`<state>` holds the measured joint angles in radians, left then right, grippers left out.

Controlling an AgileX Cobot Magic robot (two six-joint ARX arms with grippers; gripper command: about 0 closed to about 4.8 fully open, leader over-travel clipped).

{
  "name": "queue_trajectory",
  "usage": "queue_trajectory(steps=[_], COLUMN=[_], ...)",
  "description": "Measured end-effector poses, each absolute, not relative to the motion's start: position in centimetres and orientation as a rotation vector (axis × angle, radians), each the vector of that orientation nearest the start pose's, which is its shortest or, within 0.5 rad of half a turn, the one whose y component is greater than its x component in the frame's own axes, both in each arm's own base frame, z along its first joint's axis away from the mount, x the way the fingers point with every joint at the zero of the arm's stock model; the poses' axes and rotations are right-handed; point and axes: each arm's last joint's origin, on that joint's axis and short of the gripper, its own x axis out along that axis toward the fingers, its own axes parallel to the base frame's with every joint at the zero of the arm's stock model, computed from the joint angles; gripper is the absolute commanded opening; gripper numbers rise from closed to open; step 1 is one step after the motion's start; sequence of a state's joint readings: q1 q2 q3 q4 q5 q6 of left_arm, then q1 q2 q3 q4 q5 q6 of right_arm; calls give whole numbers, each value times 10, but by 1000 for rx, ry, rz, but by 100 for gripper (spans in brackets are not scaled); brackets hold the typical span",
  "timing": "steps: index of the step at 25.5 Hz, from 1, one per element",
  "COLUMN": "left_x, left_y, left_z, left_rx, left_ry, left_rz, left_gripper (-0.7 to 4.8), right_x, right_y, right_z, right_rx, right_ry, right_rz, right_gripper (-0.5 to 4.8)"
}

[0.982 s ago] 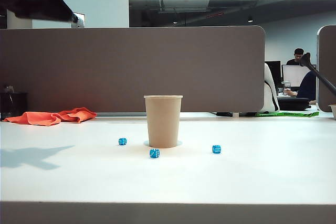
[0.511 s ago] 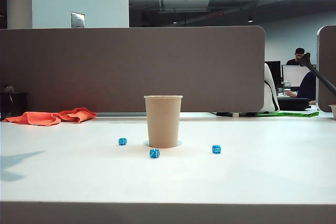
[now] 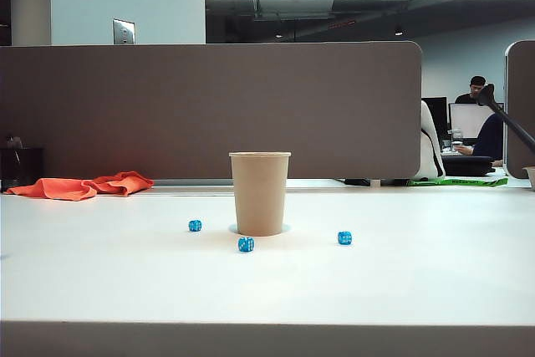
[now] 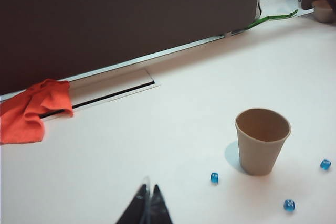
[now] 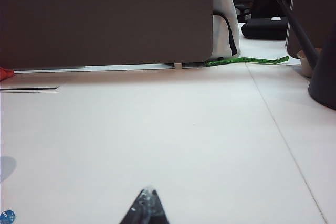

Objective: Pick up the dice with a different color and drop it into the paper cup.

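The paper cup [image 3: 259, 194] stands upright in the middle of the white table, and its mouth [image 4: 262, 124] shows only brown inside. Three blue dice lie around it [image 3: 195, 226] [image 3: 246, 244] [image 3: 344, 238]. The dice with a different color shows in no view. My left gripper [image 4: 148, 190] is shut and empty, hanging high over the table, well back from the cup and the nearest blue die [image 4: 214, 178]. My right gripper [image 5: 148, 191] is shut and empty, well above bare table with one blue die [image 5: 7, 216] off to its side. Neither gripper shows in the exterior view.
An orange cloth [image 3: 84, 186] lies at the table's back left beside a cable slot [image 4: 110, 92]. A grey partition [image 3: 209, 106] runs along the back edge. A dark stand [image 5: 323, 77] and a green strip [image 5: 247, 61] are at the back right.
The left arm, dark at the exterior view's top left a second ago, has drawn up out of that view, and its shadow has left the table. Cup and dice have not moved.
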<state>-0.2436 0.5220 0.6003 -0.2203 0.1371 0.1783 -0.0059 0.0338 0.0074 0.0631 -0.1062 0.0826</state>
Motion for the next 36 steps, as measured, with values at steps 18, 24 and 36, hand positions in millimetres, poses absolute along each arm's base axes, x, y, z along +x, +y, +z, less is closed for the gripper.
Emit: queue_trajectory(steps=[18,24,36], left_x=[45,50,84], left_y=[-11,-12,-20], left_z=[251,243,198], left_rx=[47,73,-26], left_ry=[136,162,14], left_rz=[-249,-231,-211], left_gripper=[-5,-5,-5], right_x=[99,98,98], right_y=[3,4,4], right_z=[165,165,166], right_rx=[83,82,82], right_ry=[17,13,6], right_rz=[121,153,154], right_gripper=[-2,-1,-1])
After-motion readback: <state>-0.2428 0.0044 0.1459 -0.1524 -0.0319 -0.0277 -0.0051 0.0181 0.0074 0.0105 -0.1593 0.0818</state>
